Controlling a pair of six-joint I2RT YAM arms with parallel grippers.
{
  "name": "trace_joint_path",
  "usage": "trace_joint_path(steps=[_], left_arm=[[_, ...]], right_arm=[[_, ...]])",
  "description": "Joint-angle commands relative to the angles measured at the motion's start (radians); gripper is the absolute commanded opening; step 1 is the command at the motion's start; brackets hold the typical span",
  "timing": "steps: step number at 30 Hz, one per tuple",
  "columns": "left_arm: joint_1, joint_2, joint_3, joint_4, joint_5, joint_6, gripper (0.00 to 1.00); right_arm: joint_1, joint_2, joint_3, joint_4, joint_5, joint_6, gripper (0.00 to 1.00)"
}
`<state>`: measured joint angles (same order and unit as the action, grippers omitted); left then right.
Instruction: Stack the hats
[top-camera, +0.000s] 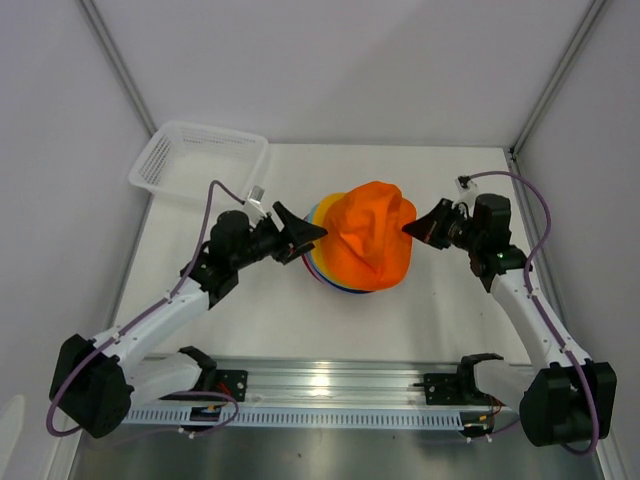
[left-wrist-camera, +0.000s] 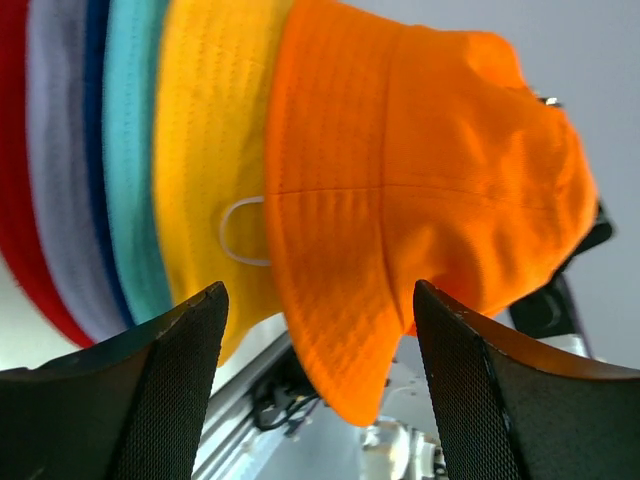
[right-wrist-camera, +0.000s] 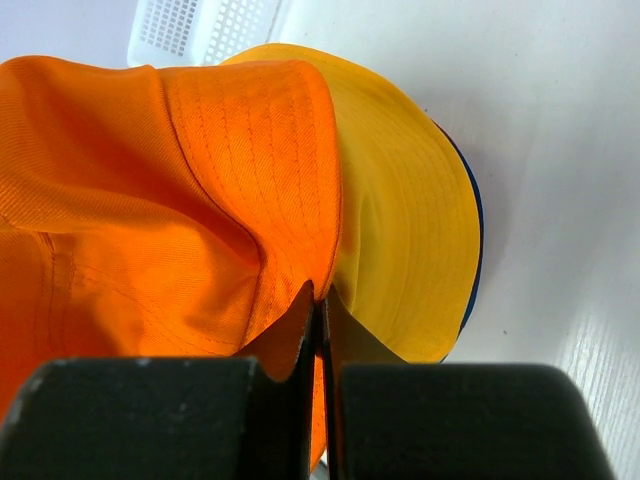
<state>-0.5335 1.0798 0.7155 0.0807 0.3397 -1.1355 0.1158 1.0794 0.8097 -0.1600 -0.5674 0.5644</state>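
Both arms reach forward from their bases and bend inward, wrists level, fingertips facing each other. The left gripper (top-camera: 312, 232) holds its jaws spread wide, while the right gripper (top-camera: 408, 230) pinches the orange hat (top-camera: 372, 240) at its edge

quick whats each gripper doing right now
Left gripper: open, gripping nothing.
Right gripper: closed, pinching the brim of the orange hat.

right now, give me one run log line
stack top: orange fabric bucket hat | left fingers: open around its brim | right fingers: shut on its brim
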Motion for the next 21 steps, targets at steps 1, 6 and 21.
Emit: trace_joint_path(steps=[1, 6, 21], left_arm=[[0.007, -0.012, -0.040, 0.226, 0.028, -0.136, 0.78], [0.007, 0.058, -0.057, 0.335, 0.068, -0.199, 0.74], [0.009, 0.101, -0.119, 0.421, 0.024, -0.257, 0.51]], right_arm=[[-0.005, 0.020, 0.016, 0.031, 0.005, 0.002, 0.00], [-0.004, 0.020, 0.020, 0.030, 0.009, 0.006, 0.00], [-0.002, 0.031, 0.031, 0.022, 0.009, 0.003, 0.00]])
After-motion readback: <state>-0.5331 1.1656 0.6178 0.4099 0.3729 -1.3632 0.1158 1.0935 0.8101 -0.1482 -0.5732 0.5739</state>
